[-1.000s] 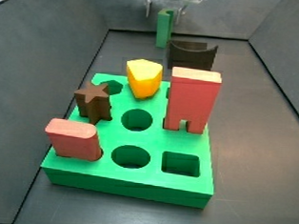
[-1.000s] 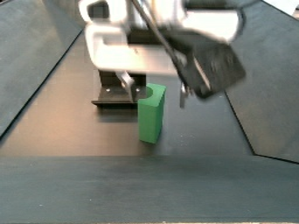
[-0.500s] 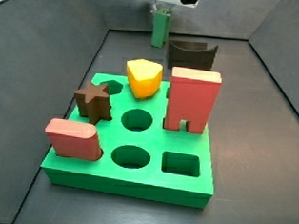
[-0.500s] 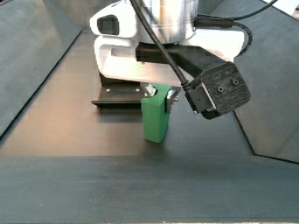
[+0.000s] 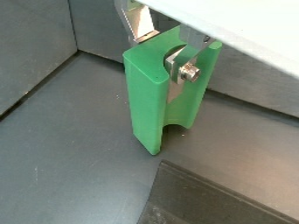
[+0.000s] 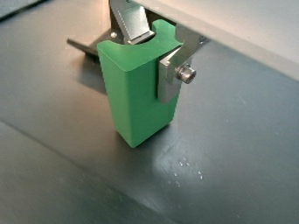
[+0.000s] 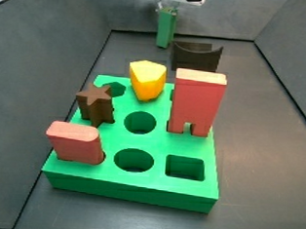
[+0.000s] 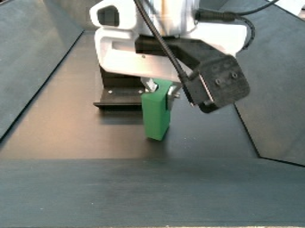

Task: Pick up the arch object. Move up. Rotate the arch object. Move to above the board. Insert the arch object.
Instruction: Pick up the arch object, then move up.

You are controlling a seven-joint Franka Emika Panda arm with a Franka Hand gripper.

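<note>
My gripper (image 7: 166,4) is at the far end of the bin, beyond the board (image 7: 113,180). It is shut on the green arch object (image 7: 164,29), which hangs upright. In both wrist views the silver fingers clamp the arch's upper end, one on each side (image 5: 163,54) (image 6: 152,54). The arch (image 5: 146,96) (image 6: 128,96) has a rounded cut at the gripped end and a notch at its lower end. In a side view it (image 8: 156,116) hangs below the gripper (image 8: 160,89), just above the dark floor.
The board holds a yellow piece (image 7: 146,79), a tall red arch-shaped block (image 7: 197,102), a brown star (image 7: 94,103) and a pink block (image 7: 73,141). Round holes (image 7: 140,121) and a square hole (image 7: 184,168) are open. A dark block (image 7: 196,56) stands behind the board. The fixture (image 8: 119,93) is in front of the arch.
My gripper has risen a little with the green arch held in it. The board and its pieces have not moved.
</note>
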